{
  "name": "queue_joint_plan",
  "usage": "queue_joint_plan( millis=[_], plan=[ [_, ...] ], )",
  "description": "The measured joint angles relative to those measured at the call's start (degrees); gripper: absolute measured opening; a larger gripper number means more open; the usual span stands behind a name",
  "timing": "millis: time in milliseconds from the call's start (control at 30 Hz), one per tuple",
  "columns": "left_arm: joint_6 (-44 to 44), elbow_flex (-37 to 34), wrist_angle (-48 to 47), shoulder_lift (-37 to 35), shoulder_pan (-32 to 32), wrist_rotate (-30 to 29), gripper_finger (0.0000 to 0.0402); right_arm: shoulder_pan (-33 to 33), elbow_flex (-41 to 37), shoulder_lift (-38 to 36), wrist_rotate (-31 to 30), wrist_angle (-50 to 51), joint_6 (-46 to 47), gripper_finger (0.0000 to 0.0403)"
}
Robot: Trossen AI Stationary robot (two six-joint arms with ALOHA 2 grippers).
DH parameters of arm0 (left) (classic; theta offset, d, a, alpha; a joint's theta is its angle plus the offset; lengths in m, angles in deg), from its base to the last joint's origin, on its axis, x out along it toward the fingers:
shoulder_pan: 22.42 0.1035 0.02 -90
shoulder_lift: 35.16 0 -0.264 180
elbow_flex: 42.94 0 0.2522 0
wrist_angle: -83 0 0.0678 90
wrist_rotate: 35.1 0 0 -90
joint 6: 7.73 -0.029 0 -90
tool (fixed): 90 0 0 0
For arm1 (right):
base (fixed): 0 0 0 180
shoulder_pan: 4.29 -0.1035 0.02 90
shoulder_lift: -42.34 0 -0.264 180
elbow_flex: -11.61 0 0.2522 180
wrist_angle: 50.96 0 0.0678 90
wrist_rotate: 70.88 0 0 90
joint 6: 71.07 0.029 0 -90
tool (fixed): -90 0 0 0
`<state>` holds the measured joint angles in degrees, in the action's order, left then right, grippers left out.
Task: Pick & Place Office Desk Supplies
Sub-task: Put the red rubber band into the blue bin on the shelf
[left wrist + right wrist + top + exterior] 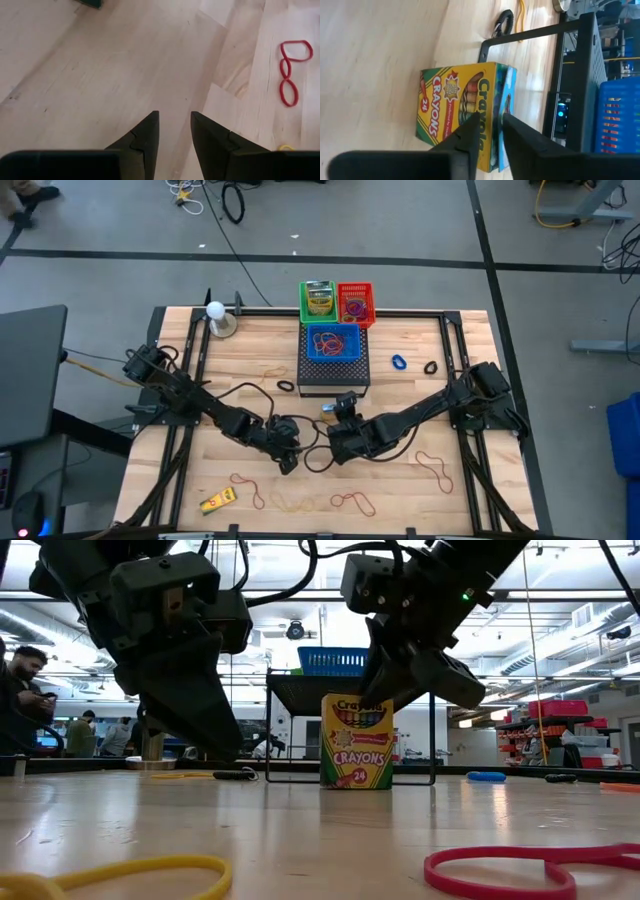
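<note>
A yellow-and-green crayon box [357, 740] stands upright on its base on the table, just in front of the black mesh box [333, 375]. My right gripper [491, 132] slants down onto the crayon box's top end with a narrow gap between its fingers, one finger on each side of the top front edge [492, 107]. My left gripper [175, 135] hovers open over bare wood to the left of the crayon box [328, 409], with nothing between its fingers. A red rubber band lies nearer the table's front edge, to its right. My right gripper's fingers [470, 135] stand at the crayon box's top front edge, coming from above and the right at a slant. The fingers hide the spot, so I cannot tell whether they touch the box.
The mesh box carries a blue basket [333, 342]; green [318, 302] and red [355, 303] baskets stand behind it. Loose rubber bands [435, 468] and a yellow item [217, 501] lie near the front edge. A blue ring [399, 363] and a black ring [430, 367] lie at the right.
</note>
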<state>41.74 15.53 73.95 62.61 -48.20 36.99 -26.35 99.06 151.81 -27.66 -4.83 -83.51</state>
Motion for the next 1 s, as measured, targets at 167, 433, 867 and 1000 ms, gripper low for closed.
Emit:
queue_joint_plan(
  millis=[167, 433, 867, 1000],
  plan=[
    [0.01, 0.01, -0.02, 0.0, 0.0, 0.16, 0.0119, 0.0, -0.04, 0.0, 0.14, -0.26, 0.17, 0.0133],
    [0.22, 0.01, 0.0, 0.0, 0.0, -0.05, 0.0119, -0.29, -0.13, -1.67, 1.55, -0.85, 5.2, 0.0161],
    [-1.28, 0.01, 1.3, 0.02, 0.0, -0.6, 0.0119, -2.27, -0.09, -9.34, 0.74, -1.29, 14.11, 0.0162],
    [-3.33, 0.0, 4.86, -0.07, -0.3, -3.74, 0.0119, -2.82, -0.09, -12.84, 1.32, -0.57, 21.05, 0.0142]
  ],
)
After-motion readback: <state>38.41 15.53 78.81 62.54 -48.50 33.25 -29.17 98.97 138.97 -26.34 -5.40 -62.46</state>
